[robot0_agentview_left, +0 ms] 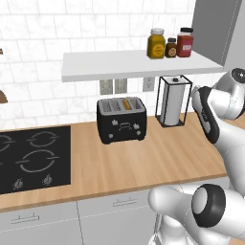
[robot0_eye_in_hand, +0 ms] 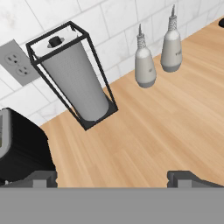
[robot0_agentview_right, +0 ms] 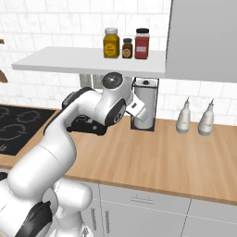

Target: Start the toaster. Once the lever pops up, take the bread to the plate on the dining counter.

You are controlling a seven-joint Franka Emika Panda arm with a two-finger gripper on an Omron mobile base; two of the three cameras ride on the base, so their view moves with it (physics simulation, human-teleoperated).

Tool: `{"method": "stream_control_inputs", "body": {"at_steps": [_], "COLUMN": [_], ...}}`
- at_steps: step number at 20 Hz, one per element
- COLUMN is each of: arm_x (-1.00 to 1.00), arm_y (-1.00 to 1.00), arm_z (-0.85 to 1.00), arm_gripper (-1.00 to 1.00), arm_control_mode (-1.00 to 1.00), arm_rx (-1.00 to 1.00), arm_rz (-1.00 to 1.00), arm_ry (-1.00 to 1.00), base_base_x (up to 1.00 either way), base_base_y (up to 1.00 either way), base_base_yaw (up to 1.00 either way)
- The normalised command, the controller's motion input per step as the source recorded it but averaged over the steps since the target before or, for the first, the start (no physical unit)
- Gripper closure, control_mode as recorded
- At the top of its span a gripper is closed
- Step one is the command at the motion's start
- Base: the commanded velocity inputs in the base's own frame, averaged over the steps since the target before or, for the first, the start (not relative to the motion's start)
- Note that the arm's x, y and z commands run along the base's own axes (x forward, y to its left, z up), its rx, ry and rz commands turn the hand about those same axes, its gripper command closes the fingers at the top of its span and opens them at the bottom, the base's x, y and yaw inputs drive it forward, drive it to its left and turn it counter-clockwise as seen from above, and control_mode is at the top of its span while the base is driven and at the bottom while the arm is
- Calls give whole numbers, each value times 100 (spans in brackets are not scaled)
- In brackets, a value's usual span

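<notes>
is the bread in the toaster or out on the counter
In. The bread stands in a slot on top of the toaster, its orange-brown edge showing at the slot; none lies on the wood counter.

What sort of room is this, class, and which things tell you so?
A home kitchen, most likely: a black stove set into a wood counter, a toaster holding bread, and spice jars on a shelf.

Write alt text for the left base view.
A black toaster with bread in one slot sits on a wood counter, between a black stove and a caged paper towel roll; jars line the shelf above.
</notes>
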Motion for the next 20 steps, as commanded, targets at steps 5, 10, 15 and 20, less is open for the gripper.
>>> {"method": "stream_control_inputs", "body": {"at_steps": [5, 10, 15, 20], "arm_x": [0, 0, 0, 0], "arm_y": [0, 0, 0, 0], "arm_z": [0, 0, 0, 0], "arm_gripper": [-100, -100, -100, -100], "arm_control_mode": [-100, -100, -100, -100], "arm_rx": [0, 0, 0, 0], "arm_rz": [0, 0, 0, 0], "arm_ry": [0, 0, 0, 0], "base_base_x": [0, 0, 0, 0], "base_base_y": [0, 0, 0, 0], "base_base_yaw": [0, 0, 0, 0]}}
